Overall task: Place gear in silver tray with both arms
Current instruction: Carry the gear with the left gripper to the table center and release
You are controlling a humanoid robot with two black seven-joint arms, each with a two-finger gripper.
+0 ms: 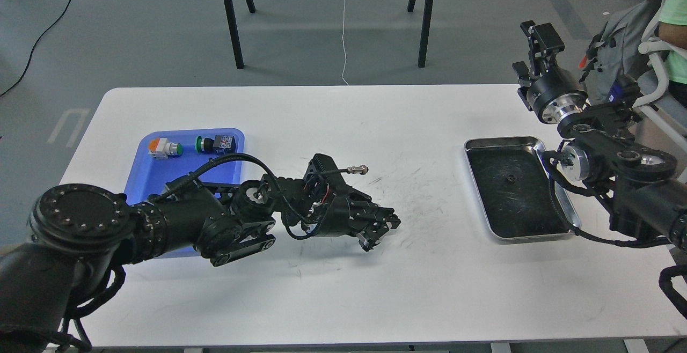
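In the head view, a small dark gear [510, 178] already lay inside the silver tray [564, 212] at right. The left gripper [380, 230], centre frame, looked empty and nearly closed; the right gripper [536, 52], upper right, was wide open and empty. Judged nearly done.

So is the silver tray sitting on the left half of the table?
No, the silver tray lies on the right side, near the right arm.

Small gear [510, 178] inside silver tray [561, 203]; grippers apart.

We are seeing bare table [429, 127] lying between our left gripper [382, 230] and the silver tray [561, 203]; our right arm [617, 170] is crowding its right rim.
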